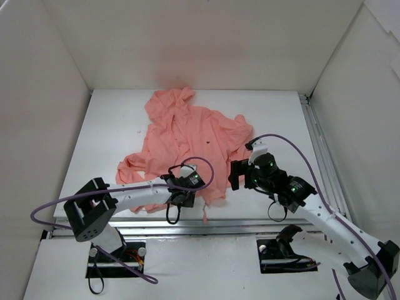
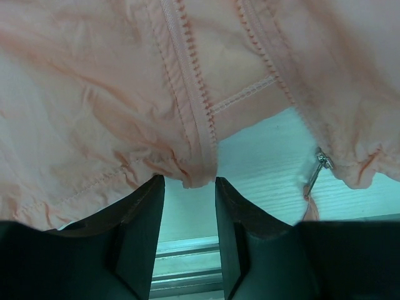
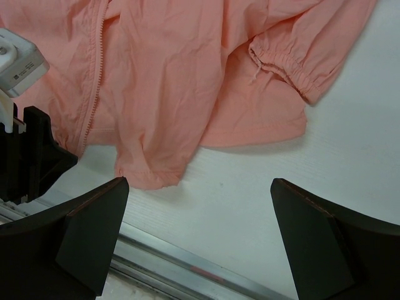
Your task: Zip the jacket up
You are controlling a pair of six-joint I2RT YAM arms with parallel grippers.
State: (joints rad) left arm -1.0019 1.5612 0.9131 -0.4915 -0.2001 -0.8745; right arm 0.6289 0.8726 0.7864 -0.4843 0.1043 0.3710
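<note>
Left gripper (image 2: 187,182): jaws narrow, nothing clamped, tips at lower end of one zip edge | jacket (image 1: 194,134): crumpled mid-table (image 1: 106,131), front unzipped (slider (image 2: 321,160) on the other edge) | right gripper (image 3: 199,184): jaws wide, over bare table beside hem.

**A robotics lab test cell**

White panels (image 1: 200,44) are boxing in a white table (image 1: 106,131). An aluminium rail (image 1: 320,150) is running along its side, and purple cables (image 1: 297,149) are looping from the left arm (image 1: 134,197) and right arm (image 1: 322,215).
</note>
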